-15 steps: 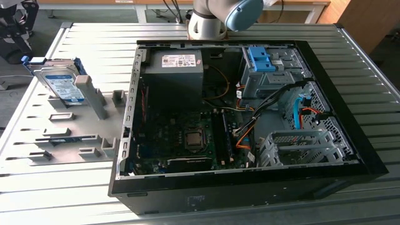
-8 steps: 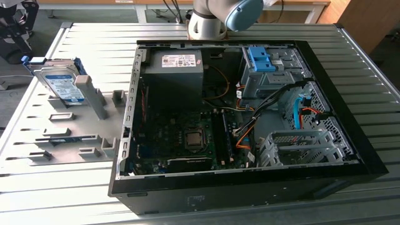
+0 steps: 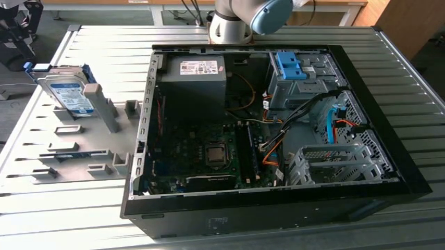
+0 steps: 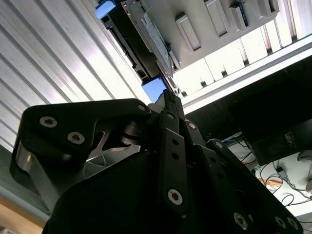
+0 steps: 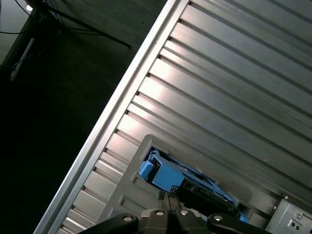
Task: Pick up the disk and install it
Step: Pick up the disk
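Disk: not yet picked up. It stands on edge in a slot of the grey rack on the slatted desk, at the exterior view's left, just beside the open computer case and outside it. Its labelled face is exposed, the blue frame runs round its edges, and in that view nothing is touching it. It leans slightly rather than standing plumb. Its long axis follows the slot, running left to right across the far end of the rack. Hand: in the second wrist view the two fingers lie pressed together with nothing between them, so it is closed and empty. The first wrist view agrees, showing the hand with its tips drawn together. Governing relation: in both wrist views the disk lies straight ahead of the fingertips, thin edge towards them, its length running on away from the tips. The blue end of the disk sits just past the tips in the picture. The gap in depth cannot be judged from these views, but contact is not evident. Arm: mounted at the far edge of the desk, behind the case. Assessment: work stands at the approach to the disk; no grasp made, installation not begun.
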Robot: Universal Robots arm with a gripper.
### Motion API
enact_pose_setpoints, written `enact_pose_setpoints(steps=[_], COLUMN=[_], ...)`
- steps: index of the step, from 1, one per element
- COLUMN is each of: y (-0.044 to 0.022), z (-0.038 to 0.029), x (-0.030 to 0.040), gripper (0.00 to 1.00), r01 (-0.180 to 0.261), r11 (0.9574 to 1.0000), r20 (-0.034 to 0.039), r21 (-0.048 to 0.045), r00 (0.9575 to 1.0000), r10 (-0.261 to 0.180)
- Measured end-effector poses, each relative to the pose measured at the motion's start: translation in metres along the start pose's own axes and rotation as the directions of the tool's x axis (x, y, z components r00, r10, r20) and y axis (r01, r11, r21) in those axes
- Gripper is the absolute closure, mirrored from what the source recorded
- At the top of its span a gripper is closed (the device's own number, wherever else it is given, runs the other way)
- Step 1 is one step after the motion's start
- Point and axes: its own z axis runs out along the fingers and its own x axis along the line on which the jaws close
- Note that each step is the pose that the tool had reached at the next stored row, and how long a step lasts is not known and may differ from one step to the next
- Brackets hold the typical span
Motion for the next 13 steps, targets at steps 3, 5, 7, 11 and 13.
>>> enact_pose_setpoints(steps=[3,5,7,11,13], y=[0.0,0.0,0.0,-0.0001,-0.0001], z=[0.0003,0.0005,0.0008,0.002,0.0026], x=[0.0,0.0,0.0,-0.0001,0.0], gripper=[0.89,0.89,0.89,0.89,0.89], r01=[0.047,0.085,0.12,0.191,0.228], r11=[0.9989,0.9964,0.9927,0.9815,0.9737], r20=[-0.0019,-0.0036,-0.0051,-0.0083,-0.0098], r21=[0.0003,0.0004,0.0005,0.0004,0.0003], r00=[0.9989,0.9964,0.9927,0.9815,0.9737], r10=[-0.047,-0.085,-0.12,-0.191,-0.228])
